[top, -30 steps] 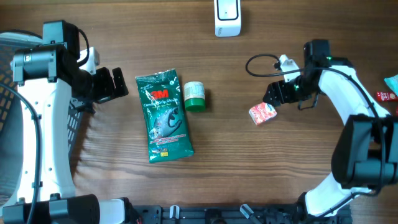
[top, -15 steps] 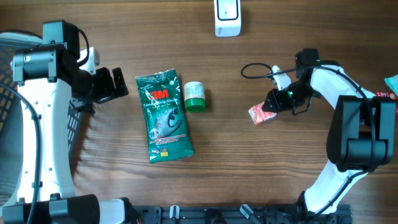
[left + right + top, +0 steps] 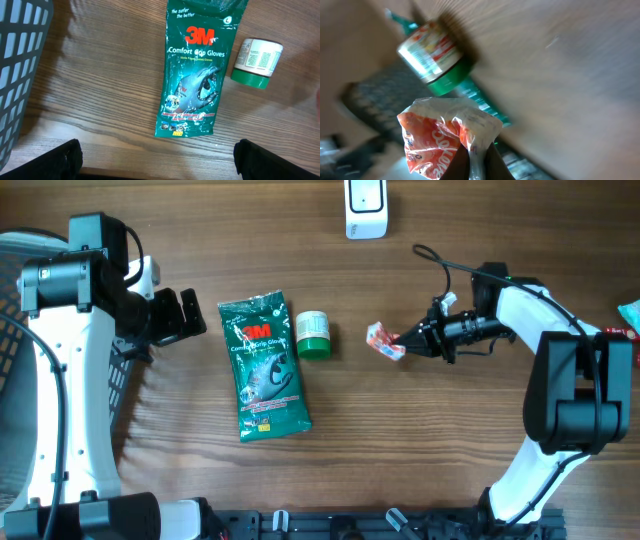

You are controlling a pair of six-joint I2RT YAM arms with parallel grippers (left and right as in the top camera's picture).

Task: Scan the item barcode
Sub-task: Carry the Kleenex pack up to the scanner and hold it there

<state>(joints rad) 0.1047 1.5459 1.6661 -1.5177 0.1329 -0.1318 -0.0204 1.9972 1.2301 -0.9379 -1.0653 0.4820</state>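
Red-and-white packet [image 3: 384, 341] is held in my right gripper [image 3: 404, 340], well to the right of the green 3M glove pack [image 3: 264, 366], on the far side of the jar from it.

Around it, biggest first:
- The wooden table [image 3: 420, 450] runs under everything, its grain plain and brown.
- A grey mesh basket [image 3: 17, 65] sits off to the left of the glove pack, at the table's edge.
- The glove pack lies flat, printed face up.
- A white scanner [image 3: 366, 208] stands at the table's far edge, above and to the right of the pack's top.
- A small green-lidded jar [image 3: 313, 335] lies on its side just beside the pack's upper right corner.
- Far to the right of the pack, at the frame edge, I see a red scrap and a teal one, too cropped to name.

Bare wood lies between the packet and the scanner.

My left gripper [image 3: 196, 314] hovers just left of the pack's top, fingers spread wide and holding nothing.

The right gripper's fingers are pinched together on the packet's crimped edge. The crumpled packet sticks out from the fingertips toward the jar. In the right wrist view it hangs in front of the jar.
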